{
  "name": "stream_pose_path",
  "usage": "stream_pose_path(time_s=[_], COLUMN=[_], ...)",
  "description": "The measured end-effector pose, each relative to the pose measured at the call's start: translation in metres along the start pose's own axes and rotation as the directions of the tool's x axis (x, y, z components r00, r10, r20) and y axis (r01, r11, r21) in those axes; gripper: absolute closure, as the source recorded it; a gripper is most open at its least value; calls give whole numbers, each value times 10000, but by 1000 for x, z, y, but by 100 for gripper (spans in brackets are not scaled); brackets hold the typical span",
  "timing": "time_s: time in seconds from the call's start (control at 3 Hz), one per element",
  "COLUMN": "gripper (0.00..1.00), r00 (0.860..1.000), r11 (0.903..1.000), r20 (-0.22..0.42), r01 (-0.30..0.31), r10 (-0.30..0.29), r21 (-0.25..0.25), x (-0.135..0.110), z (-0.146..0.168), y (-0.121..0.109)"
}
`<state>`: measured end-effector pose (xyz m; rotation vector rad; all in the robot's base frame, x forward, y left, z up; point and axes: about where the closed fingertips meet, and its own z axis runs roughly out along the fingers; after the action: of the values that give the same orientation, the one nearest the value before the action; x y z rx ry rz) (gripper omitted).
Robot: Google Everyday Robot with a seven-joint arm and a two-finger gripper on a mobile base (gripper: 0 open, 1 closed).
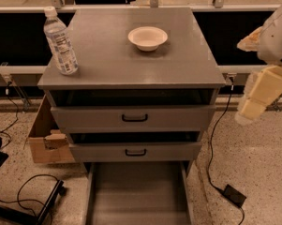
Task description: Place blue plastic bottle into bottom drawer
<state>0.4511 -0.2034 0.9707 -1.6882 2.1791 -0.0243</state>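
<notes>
The blue plastic bottle (61, 41) stands upright at the front left corner of the grey cabinet top (131, 64), with its white cap on. The bottom drawer (138, 196) is pulled out at floor level, and its grey floor is bare. My gripper (257, 95) hangs at the right edge of the view, to the right of the cabinet and well above the height of its top. It is far from the bottle and holds nothing that I can see.
A white bowl (148, 37) sits on the cabinet top, back of centre. The two upper drawers with black handles (134, 118) are slightly ajar. A cardboard box (44, 142) stands left of the cabinet. Cables and a power brick (234, 196) lie on the floor to the right.
</notes>
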Motion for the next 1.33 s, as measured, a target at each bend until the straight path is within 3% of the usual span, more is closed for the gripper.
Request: stream_pose_path(time_s=[0.33,0.67,1.0,1.33], gripper=[0,0,0,0], r00=[9879,9376,8457,7378], r11=[9999,9954,9829,9705], r20=[1545,3342,5032,6409], r01=[-102,-926,-1777,-2358], r10=[121,959,1776,2119], r21=[-131,-259,-483,-494], x=[-35,-67,-103,-141], z=[36,70,91,99], y=[-15,-34,-46,-61])
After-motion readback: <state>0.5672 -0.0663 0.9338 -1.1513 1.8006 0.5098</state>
